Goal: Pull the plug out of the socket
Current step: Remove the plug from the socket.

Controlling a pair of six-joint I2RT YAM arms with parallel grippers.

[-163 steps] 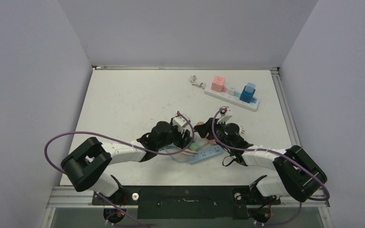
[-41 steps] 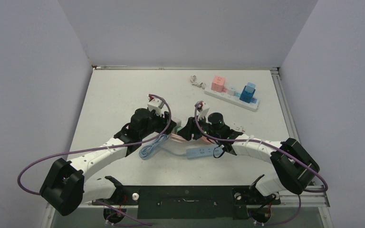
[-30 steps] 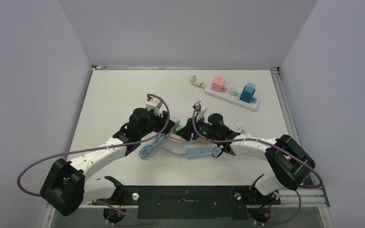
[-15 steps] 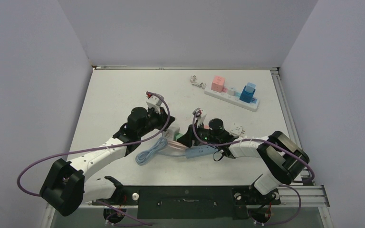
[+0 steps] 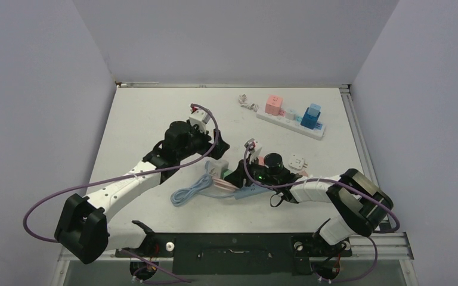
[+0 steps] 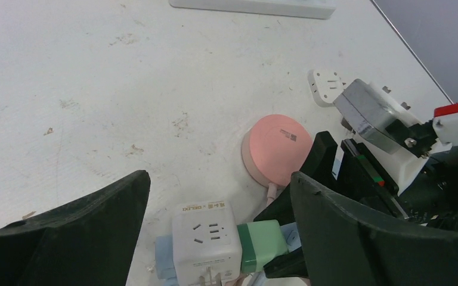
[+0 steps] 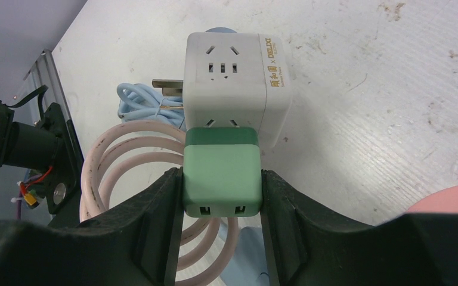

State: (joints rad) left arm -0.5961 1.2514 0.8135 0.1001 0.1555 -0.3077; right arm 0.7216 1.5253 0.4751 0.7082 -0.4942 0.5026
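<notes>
A white cube socket (image 7: 235, 77) is held up off the table with a green plug (image 7: 222, 173) pushed into its side. My right gripper (image 7: 222, 199) is shut on the green plug, one finger on each flank. In the top view the right gripper (image 5: 234, 177) lies low beside the cube (image 5: 217, 166). My left gripper (image 6: 217, 185) is open and hovers above the cube (image 6: 206, 241) and the plug (image 6: 261, 245) without touching them. It also shows in the top view (image 5: 216, 150).
A coiled pink cable (image 7: 119, 196) and a light blue cable (image 5: 189, 192) lie by the cube. A pink round puck (image 6: 277, 149) and a white adapter (image 5: 299, 162) are nearby. A white power strip (image 5: 290, 124) with pink and blue plugs lies at the back right.
My right gripper has slid left and nearer, closing on the green plug. My left gripper has opened, lifted off the cube and shifted farther away.
</notes>
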